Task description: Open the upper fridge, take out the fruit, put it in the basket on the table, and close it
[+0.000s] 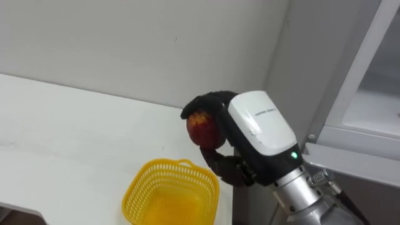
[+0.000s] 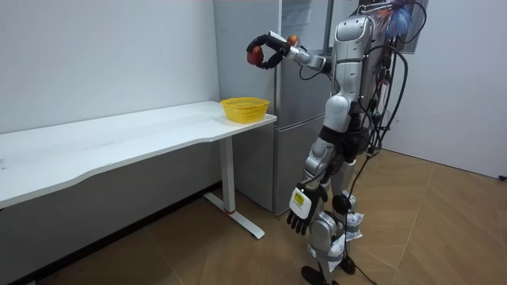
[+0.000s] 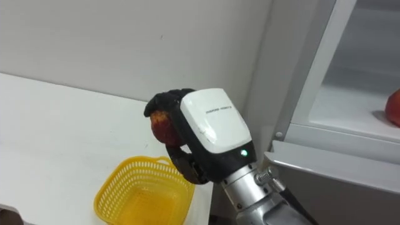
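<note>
A red and yellow fruit is gripped in my right hand, whose dark fingers curl round it from above and below. The hand holds it in the air well above the far rim of an empty yellow mesh basket, which stands at the end of the white table. In the room view I stand before the fridge, right arm raised toward the table with the fruit. My left hand hangs at my side with relaxed fingers.
The open upper fridge compartment lies to my right, with another red fruit on its white shelf. A grey wall runs behind the table. The table's end edge is just right of the basket.
</note>
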{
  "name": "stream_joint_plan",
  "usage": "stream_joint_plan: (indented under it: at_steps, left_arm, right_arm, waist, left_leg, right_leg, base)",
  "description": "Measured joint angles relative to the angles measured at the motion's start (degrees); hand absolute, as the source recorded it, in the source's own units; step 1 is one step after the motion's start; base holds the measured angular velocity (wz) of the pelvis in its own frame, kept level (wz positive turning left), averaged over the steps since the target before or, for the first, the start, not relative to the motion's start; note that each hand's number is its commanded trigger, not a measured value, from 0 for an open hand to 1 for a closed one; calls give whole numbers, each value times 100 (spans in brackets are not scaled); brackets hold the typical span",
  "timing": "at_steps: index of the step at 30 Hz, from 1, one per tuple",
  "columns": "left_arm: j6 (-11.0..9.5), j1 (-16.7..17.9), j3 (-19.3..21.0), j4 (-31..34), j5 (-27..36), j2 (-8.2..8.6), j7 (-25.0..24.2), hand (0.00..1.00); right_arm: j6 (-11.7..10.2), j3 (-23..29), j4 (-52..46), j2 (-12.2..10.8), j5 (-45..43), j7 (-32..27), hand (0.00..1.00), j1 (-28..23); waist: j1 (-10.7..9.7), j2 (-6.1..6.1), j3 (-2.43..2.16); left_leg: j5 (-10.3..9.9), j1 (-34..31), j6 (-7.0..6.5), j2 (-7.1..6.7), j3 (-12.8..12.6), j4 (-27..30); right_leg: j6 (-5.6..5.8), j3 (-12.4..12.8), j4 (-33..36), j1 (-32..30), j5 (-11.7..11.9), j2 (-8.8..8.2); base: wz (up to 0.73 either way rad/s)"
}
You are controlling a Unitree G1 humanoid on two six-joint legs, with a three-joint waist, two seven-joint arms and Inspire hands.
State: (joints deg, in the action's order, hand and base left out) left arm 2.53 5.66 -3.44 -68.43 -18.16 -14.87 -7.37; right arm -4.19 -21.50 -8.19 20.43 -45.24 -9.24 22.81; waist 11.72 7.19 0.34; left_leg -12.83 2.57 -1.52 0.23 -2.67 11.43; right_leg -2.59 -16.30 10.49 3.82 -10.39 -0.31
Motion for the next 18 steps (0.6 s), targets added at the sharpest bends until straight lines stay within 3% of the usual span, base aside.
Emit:
stream_joint_plan:
  at_steps: [7, 11, 18]
  left_arm:
    - [4, -11, -12, 110, -3, -15, -46, 0]
    - [5, -18, -6, 159, -15, -17, -52, 0]
    - [6, -20, -7, 195, -10, -17, -83, 0]
  right_arm:
    - [72, -201, 618, 2, -26, 204, 100, 384]
    - [217, -247, 904, 0, -103, 514, 100, 400]
    - [302, -441, 1253, -4, -105, 920, 100, 399]
  waist:
    - [-11, 24, 27]
    - [126, 15, 36]
    - [171, -20, 60]
  left_leg:
    - [0, -15, 0, -7, 29, 27]
    - [0, -16, 0, -8, 28, 20]
    - [0, -34, 0, -8, 32, 32]
  right_leg:
    - [0, -94, 7, 11, 0, -13]
    - [0, -98, 11, 7, 0, -16]
    - [0, -98, 10, -3, 0, -18]
  base:
    - [3]
    - [0]
    - [0]
